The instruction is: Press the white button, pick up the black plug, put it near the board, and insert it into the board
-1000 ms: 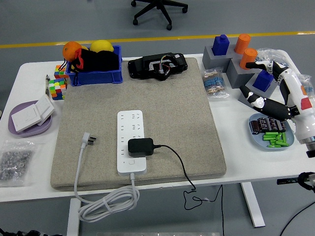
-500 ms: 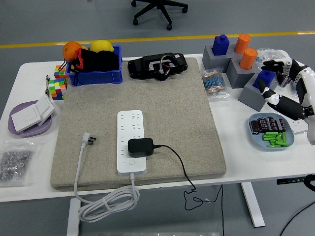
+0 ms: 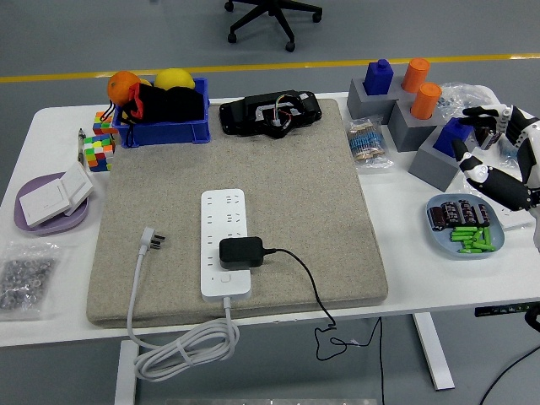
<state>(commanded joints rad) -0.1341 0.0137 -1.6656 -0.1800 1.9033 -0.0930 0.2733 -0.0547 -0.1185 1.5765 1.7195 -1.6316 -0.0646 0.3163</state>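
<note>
Since a moment ago, the right hand (image 3: pixel 498 156) has slid farther toward the right edge of the table (image 3: pixel 405 261), away from the mat (image 3: pixel 287 186). It now hangs over the gray block stand (image 3: pixel 434 164), close to the blue plate (image 3: pixel 466 226) of small green and dark batteries. Its fingers (image 3: pixel 477 112) are spread loose and hold nothing. The left arm cannot be seen.

The black plug (image 3: pixel 241 252) sits in the white power strip (image 3: pixel 224 243), near the strip's front end, on the gray mat. The plug's thin black wire (image 3: pixel 308 287) runs to the right and drops over the table's near edge. A small white button (image 3: pixel 224 278) shows on the strip just in front of the plug. The strip's own white cord (image 3: pixel 177 342) loops below the table edge, and its white plug (image 3: pixel 153 239) lies on the mat to the left.

At the back stand a blue bin (image 3: pixel 160 118) and a black box (image 3: pixel 270 112).
</note>
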